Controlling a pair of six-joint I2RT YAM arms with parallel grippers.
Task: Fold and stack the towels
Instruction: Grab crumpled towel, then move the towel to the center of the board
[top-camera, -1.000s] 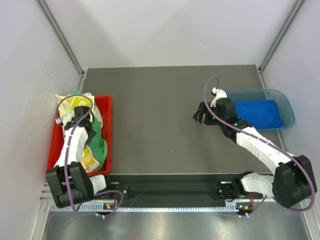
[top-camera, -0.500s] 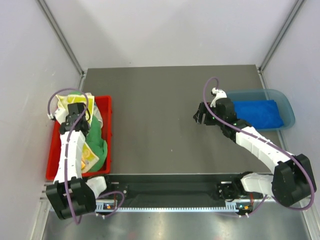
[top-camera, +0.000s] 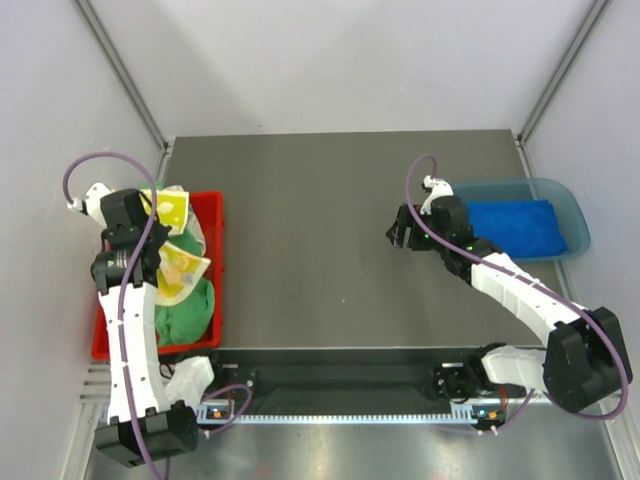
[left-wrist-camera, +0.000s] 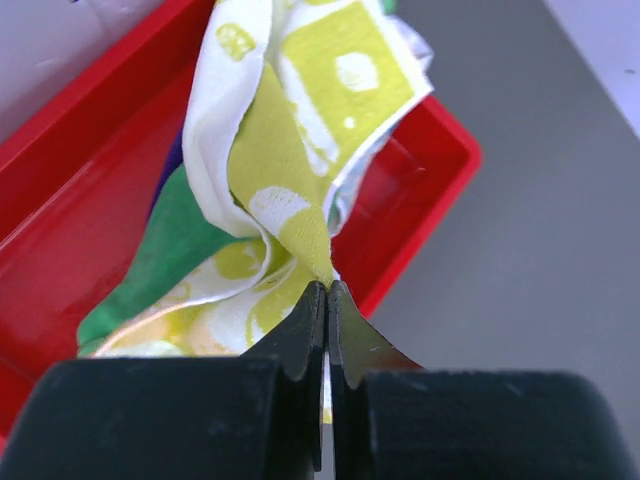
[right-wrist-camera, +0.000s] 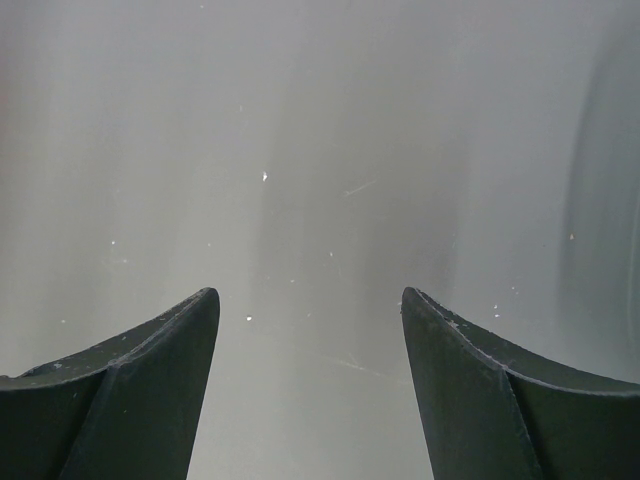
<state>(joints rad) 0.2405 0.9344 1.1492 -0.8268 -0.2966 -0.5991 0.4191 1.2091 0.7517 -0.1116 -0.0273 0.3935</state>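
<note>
One table (top-camera: 320, 280) bears two containers: a red tray (top-camera: 208, 210) at its left edge and, far right of the tray, a blue bin (top-camera: 575, 215) holding one blue towel (top-camera: 515, 228). The tray holds one green towel (top-camera: 190, 310). Just above it, one yellow printed towel (left-wrist-camera: 300, 110) hangs pinched in the left gripper (left-wrist-camera: 327, 292). The right gripper (right-wrist-camera: 310, 330) hovers between tray and bin, jaws apart.

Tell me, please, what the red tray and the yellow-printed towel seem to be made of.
Red tray: probably plastic, smooth and glossy, with rigid moulded walls. Yellow-printed towel: soft matte cloth, folding and draping where the left hand pinches it.
</note>
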